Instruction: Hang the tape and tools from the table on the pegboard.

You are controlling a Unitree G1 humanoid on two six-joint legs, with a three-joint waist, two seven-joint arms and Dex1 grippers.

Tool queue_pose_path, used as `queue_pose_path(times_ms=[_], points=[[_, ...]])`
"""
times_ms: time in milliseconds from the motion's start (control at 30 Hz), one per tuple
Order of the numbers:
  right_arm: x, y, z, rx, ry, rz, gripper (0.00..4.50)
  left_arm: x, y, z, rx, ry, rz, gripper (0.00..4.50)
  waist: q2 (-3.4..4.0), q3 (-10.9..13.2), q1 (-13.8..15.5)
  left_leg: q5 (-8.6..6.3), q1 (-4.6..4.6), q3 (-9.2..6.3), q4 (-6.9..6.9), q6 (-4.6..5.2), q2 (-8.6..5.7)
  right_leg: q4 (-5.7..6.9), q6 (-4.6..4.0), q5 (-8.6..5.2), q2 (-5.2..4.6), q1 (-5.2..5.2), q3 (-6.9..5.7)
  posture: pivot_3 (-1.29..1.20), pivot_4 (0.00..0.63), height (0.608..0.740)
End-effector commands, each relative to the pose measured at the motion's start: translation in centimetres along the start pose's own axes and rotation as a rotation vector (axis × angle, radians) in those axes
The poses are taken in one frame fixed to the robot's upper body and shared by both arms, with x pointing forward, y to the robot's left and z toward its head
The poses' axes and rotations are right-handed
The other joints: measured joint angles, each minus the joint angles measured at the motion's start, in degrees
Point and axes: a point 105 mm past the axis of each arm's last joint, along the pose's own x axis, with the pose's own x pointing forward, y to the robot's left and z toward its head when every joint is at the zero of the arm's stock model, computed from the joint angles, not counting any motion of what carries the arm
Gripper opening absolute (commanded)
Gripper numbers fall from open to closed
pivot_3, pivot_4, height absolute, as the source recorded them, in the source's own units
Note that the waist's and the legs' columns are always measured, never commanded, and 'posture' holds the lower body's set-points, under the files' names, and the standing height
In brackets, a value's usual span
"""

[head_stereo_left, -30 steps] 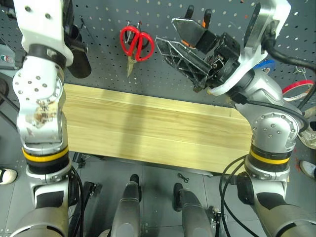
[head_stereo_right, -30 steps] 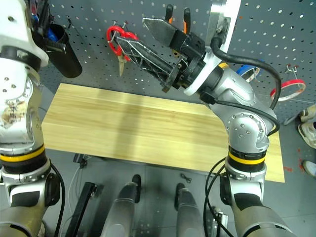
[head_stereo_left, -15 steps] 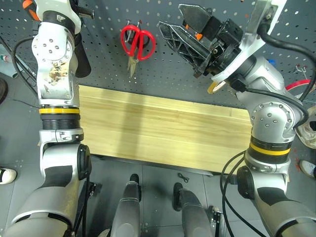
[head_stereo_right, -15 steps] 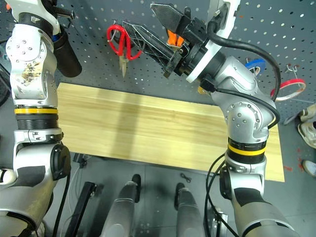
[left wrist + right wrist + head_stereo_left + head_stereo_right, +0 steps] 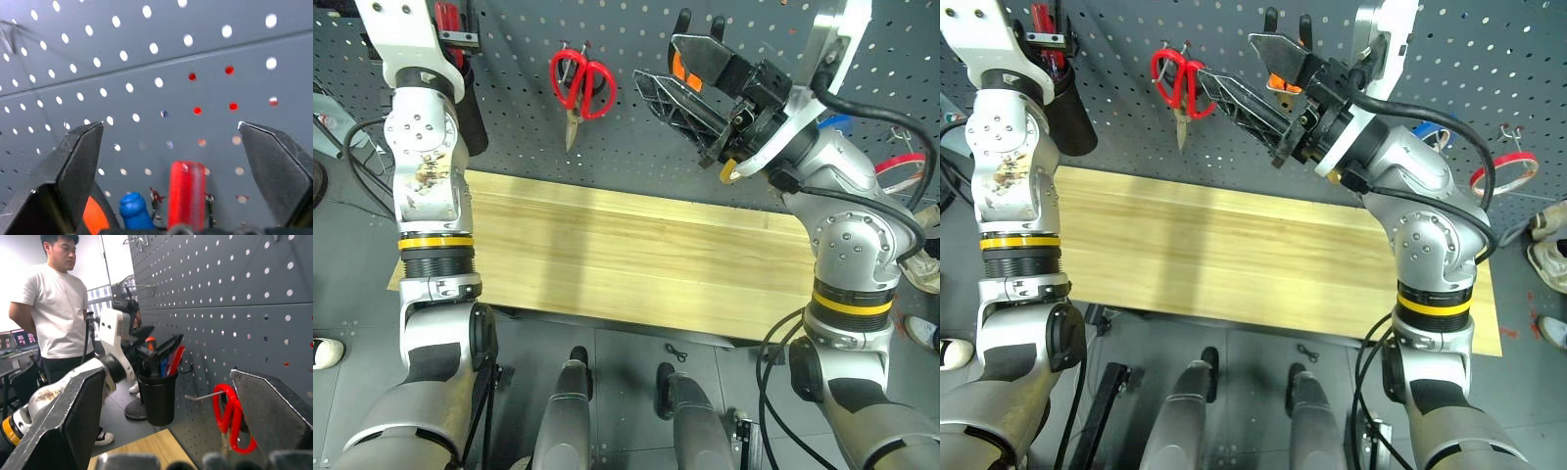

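My left gripper (image 5: 170, 128) is open just above the black cup (image 5: 157, 399) on the pegboard (image 5: 626, 147). The red-handled screwdriver (image 5: 187, 193) stands in that cup between the spread fingers, touching neither. The red scissors (image 5: 582, 83) hang from a hook. My right gripper (image 5: 658, 59) hovers open and empty in front of the board, right of the scissors. Behind it the pliers (image 5: 677, 67) hang, mostly hidden. A sliver of the yellowish tape (image 5: 732, 172) peeks out beside my right wrist. The table (image 5: 636, 245) is bare.
A blue handle (image 5: 133, 210) and an orange one (image 5: 95, 215) share the cup. A blue ring (image 5: 837, 122) and a red ring (image 5: 901, 166) hang at the board's right. A person (image 5: 58, 313) in a white shirt stands beyond the table's left end.
My left arm has stretched up and forward to the cup, and the red screwdriver now shows standing in it. The right gripper has hardly moved and stays open.
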Motion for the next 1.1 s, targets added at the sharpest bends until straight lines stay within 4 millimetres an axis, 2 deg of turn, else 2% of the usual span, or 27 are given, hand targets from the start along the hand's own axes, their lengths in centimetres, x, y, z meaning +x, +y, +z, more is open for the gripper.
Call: queue_pose_path(times_ms=[33, 167, 233, 333, 367, 567, 667, 733, 867, 967, 1100], points=[[-1.1, 0.7, 0.0, -0.051, 0.024, 0.018, 4.5, -0.9, 0.6, 2.5, -0.05, -0.05, -0.069, 4.43, -0.01, -0.02, 0.11, 0.0, 0.0, 0.0, -0.01, 0.0, 0.0, 0.0, 0.0, 0.0, 0.0, 0.0, 0.0, 0.13, 0.282, 0.74], [-3.4, 1.4, -2.5, -0.049, 0.146, 0.022, 4.5, -2.8, -0.6, 3.5, -0.133, -0.029, -0.261, 4.43, -0.02, -0.03, 0.26, 0.02, 0.0, -0.02, 0.0, -0.02, 0.0, 0.15, 0.0, 0.0, 0.0, 0.02, -0.01, 0.15, 0.285, 0.74], [-5.1, 1.9, -4.6, -0.039, 0.241, 0.022, 4.5, -4.9, -2.4, 2.8, -0.185, 0.045, -0.46, 4.43, -0.06, -0.09, 0.39, 0.02, 0.0, -0.04, 0.0, -0.02, 0.0, 0.14, 0.01, 0.0, 0.0, 0.06, -0.01, 0.16, 0.29, 0.74], [-7.7, 2.3, -7.8, -0.004, 0.372, -0.043, 4.5, -10.1, -5.4, -0.2, -0.253, 0.259, -0.757, 4.43, 0.01, -0.78, 0.33, 0.0, 0.15, -0.04, -0.03, -0.01, 0.0, 0.12, 0.01, -0.01, -0.02, 0.21, -0.01, 0.16, 0.298, 0.74], [-8.3, 2.1, -8.6, 0.002, 0.405, -0.077, 4.5, -11.4, -5.9, -1.0, -0.272, 0.31, -0.803, 4.43, 0.06, -0.94, 0.27, -0.01, 0.17, -0.04, -0.04, 0.0, 0.0, -0.04, 0.02, -0.01, -0.02, 0.22, 0.0, 0.16, 0.298, 0.74], [-12.5, 0.3, -13.3, -0.039, 0.565, -0.416, 4.5, -19.9, -8.9, -9.7, -0.255, 0.684, -0.95, 4.43, 0.04, -1.39, -0.01, -0.02, 0.71, 0.0, -0.13, -0.01, 0.07, -0.1, 0.05, -0.15, 0.05, 0.47, 0.09, 0.12, 0.306, 0.74], [-15.0, -0.2, -15.3, -0.038, 0.649, -0.558, 4.5, -23.1, -10.7, -12.3, -0.221, 0.763, -1.066, 4.43, 0.06, -2.31, 0.13, -0.2, 0.69, 0.05, -0.12, -0.31, 0.07, -0.14, 0.12, -0.19, 0.03, 0.46, 0.1, 0.1, 0.306, 0.74], [-16.3, 0.0, -16.2, -0.053, 0.693, -0.596, 4.5, -24.0, -11.5, -13.3, -0.226, 0.787, -1.108, 4.43, 0.07, -2.6, 0.17, -0.21, 0.71, 0.1, -0.07, -0.32, 0.06, -0.19, -0.07, -0.31, 0.01, 0.51, 0.12, 0.08, 0.301, 0.74], [-20.2, -0.4, -18.3, -0.043, 0.813, -0.722, 4.5, -25.0, -13.1, -15.3, -0.245, 0.828, -1.179, 4.43, 0.06, -3.47, 0.18, -0.2, 0.7, 0.14, -0.05, -0.31, 0.07, -0.24, -0.13, -0.34, 0.01, 0.51, 0.16, 0.07, 0.3, 0.74], [-22.9, -1.2, -18.6, -0.08, 0.862, -0.818, 4.5, -25.2, -13.5, -16.9, -0.223, 0.834, -1.18, 4.43, 0.18, -4.05, -0.13, -0.08, 0.7, 0.14, -0.05, -0.11, 0.06, -0.25, 0.04, -0.25, 0.01, 0.51, 0.18, 0.05, 0.278, 0.74], [-25.8, -1.5, -18.7, -0.084, 0.89, -0.945, 4.5, -25.8, -13.9, -18.6, -0.243, 0.852, -1.147, 4.43, 0.4, -5.67, -1.21, 0.06, 0.73, 0.14, -0.08, 0.13, 0.06, -0.25, 0.22, -0.18, 0.01, 0.55, 0.18, 0.0, 0.214, 0.74]])
